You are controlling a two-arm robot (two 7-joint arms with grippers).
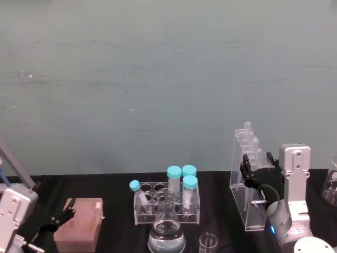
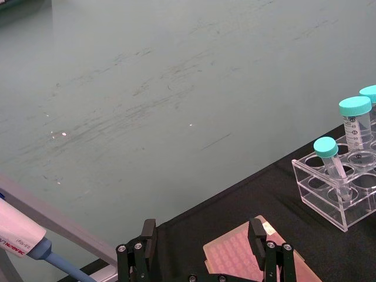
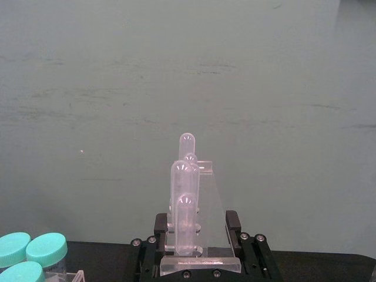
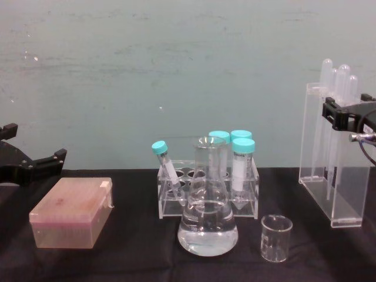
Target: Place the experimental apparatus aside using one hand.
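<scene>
The right end effector (image 1: 258, 167) is black, with silver screw heads along its base. Behind it, at the lower right of the frame, are a white boxy block (image 1: 294, 163) dotted with small screws, a looping black cable (image 1: 265, 191) and a rounded pale joint with a small blue light (image 1: 272, 230). The left end effector (image 1: 60, 219), lower left, is black too, on a white housing (image 1: 13, 211).

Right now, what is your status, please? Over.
Right gripper jaws shut on tube rack, rack upright. Left gripper open, idle by pink box. Flask, beaker untouched, left of rack.
</scene>
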